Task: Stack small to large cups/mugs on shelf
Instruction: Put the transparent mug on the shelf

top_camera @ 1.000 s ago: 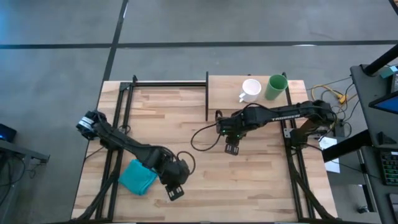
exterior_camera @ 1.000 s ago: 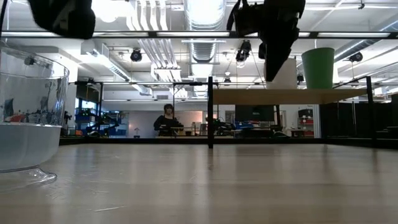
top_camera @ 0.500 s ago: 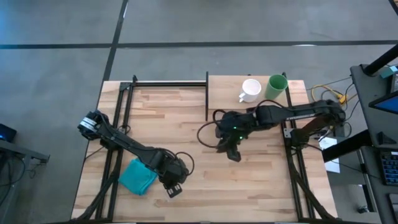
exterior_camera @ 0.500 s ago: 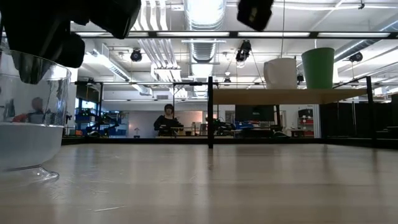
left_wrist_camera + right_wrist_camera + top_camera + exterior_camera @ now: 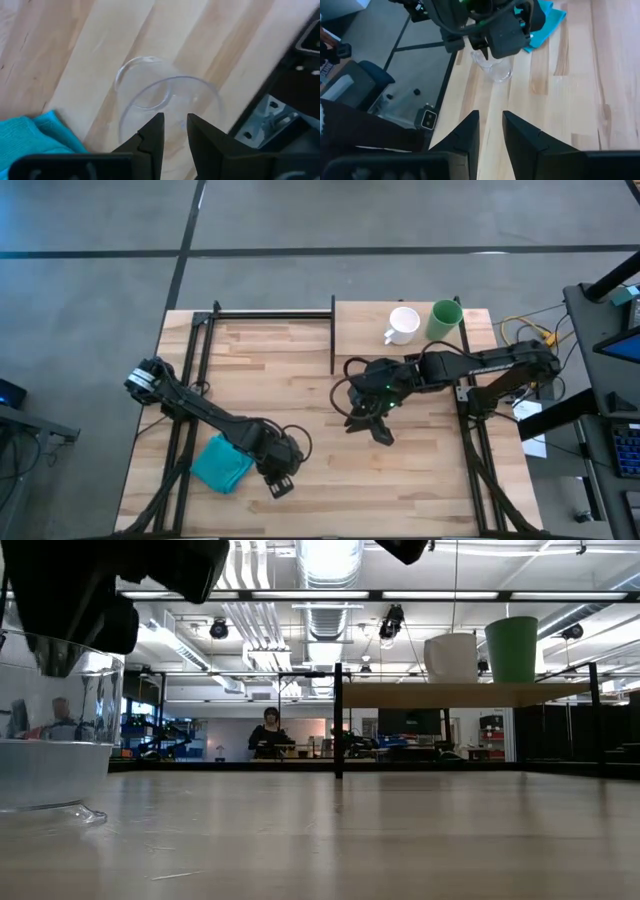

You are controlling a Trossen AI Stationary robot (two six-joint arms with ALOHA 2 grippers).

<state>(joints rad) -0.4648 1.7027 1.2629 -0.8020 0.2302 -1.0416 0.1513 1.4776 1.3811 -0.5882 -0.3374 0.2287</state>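
A: From above, where do things sit?

B: The white mug [image 5: 403, 324] and the green cup [image 5: 444, 320] stand side by side on the shelf [image 5: 360, 320] at the far right of the tabletop [image 5: 300, 380]. The left end effector [image 5: 279, 480] is at the near edge, just right of the teal cloth [image 5: 221, 464]. The clear cup is too faint to make out under it from here. The right end effector [image 5: 381, 431] hangs over the middle of the tabletop, in front of the shelf.

A: And from table height?

B: The clear cup [image 5: 50, 730] fills the left edge, partly cut off, its foot on the tabletop. A dark mass of arm covers its rim. The mug [image 5: 451, 657] and the green cup [image 5: 511, 649] show on the shelf [image 5: 460, 694]. Only a dark corner of the other arm shows at the top. A person [image 5: 269, 734] is far back in the room.

A: The left wrist camera?

B: The left end effector [image 5: 174, 131] has its fingers [image 5: 152, 135] close together with a narrow gap, and the clear cup's [image 5: 167, 107] near wall seems to pass between them. Whether they press it I cannot tell. The cloth [image 5: 35, 137] lies beside the cup.

A: The right wrist?

B: The right end effector [image 5: 490, 129] has its fingers slightly apart, holding nothing. Beyond it the left arm covers the top of the clear cup [image 5: 495, 67], with the cloth [image 5: 545, 20] behind.
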